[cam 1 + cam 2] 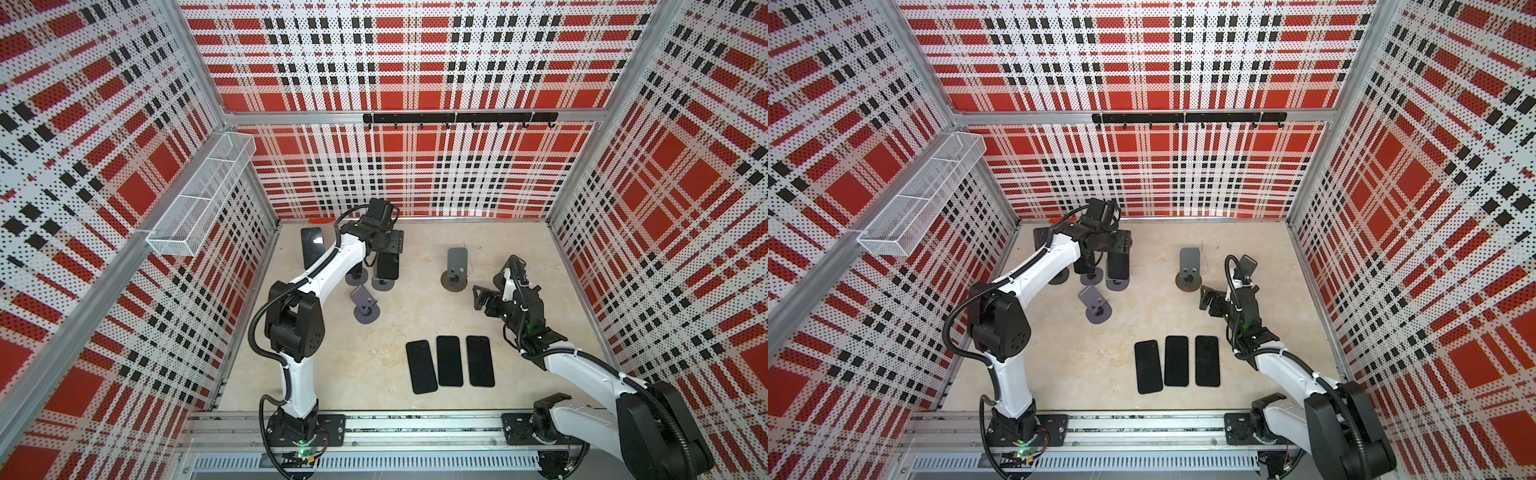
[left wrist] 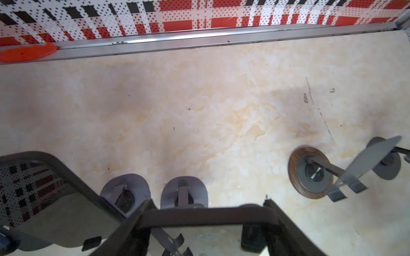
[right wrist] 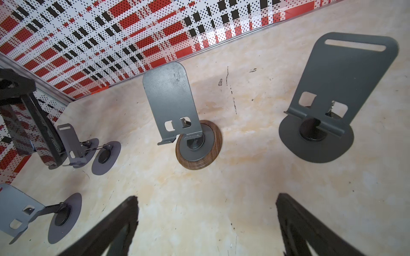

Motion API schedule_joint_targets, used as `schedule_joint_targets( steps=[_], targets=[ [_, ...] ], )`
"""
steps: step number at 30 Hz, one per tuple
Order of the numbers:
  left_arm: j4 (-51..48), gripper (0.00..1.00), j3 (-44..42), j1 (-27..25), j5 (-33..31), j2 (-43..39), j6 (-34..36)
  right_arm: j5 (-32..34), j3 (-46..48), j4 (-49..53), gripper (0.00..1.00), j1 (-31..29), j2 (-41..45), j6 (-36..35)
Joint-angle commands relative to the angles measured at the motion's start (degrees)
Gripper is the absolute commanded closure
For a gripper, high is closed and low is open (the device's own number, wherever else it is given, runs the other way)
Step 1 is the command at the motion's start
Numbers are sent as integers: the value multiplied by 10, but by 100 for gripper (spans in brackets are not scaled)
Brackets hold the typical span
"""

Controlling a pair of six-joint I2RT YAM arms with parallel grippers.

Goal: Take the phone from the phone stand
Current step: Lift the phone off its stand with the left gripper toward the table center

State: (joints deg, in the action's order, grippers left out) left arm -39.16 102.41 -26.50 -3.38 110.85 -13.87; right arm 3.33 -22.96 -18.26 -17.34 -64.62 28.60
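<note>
Found the left gripper [image 1: 385, 251] at the back left of the tabletop [image 1: 374, 349], reaching down over the phone [image 1: 387, 267]. Saw its jaws drawn in on that phone. Saw, in the left wrist view, a dark finger [image 2: 133, 223] against each end of the phone's upper edge. Located the phone upright, directly above the round grey base of its phone stand [image 1: 382, 285]. Could not tell whether the lower edge sat in the cradle or hung just clear of it.

Spotted a second phone [image 1: 312, 248] propped upright further left, close to the side wall and apart from the jaws. Noted a small grey stand [image 1: 356, 277] just left of the gripped phone's base. Noted a tilted grey stand [image 1: 365, 306] nearer the front, with its plate leaning back.

Counted a row of three flat phones [image 1: 449, 360] lying side by side toward the front of the tabletop, dark faces up, well apart from both grippers.

Found the right gripper [image 1: 484, 299] on the right side, hovering above the pale marbled surface with jaws spread wide and gripping nothing. Saw the same in the right wrist view, with its fingers [image 3: 115, 223] far apart over the tabletop. Saw a wood-based stand [image 1: 455, 270] just beyond that gripper, grey plate upright on a round brown foot. Picked out, in the right wrist view, a darker stand [image 3: 332, 93] beside the wood-based one, with a slot near the top of its plate.
</note>
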Motion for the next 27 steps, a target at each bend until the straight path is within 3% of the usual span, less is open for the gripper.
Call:
schedule_joint_targets(
  steps=[1,13,27],
  targets=[
    [6,40,7,-35,13,-34,-5,15,-4,-3,0,-2,9,2],
    [5,40,-33,-114,44,-12,-9,40,5,-5,0,-2,17,3],
    [96,40,-190,-141,70,1,-65,39,2,-2,0,-2,10,4]
  ],
)
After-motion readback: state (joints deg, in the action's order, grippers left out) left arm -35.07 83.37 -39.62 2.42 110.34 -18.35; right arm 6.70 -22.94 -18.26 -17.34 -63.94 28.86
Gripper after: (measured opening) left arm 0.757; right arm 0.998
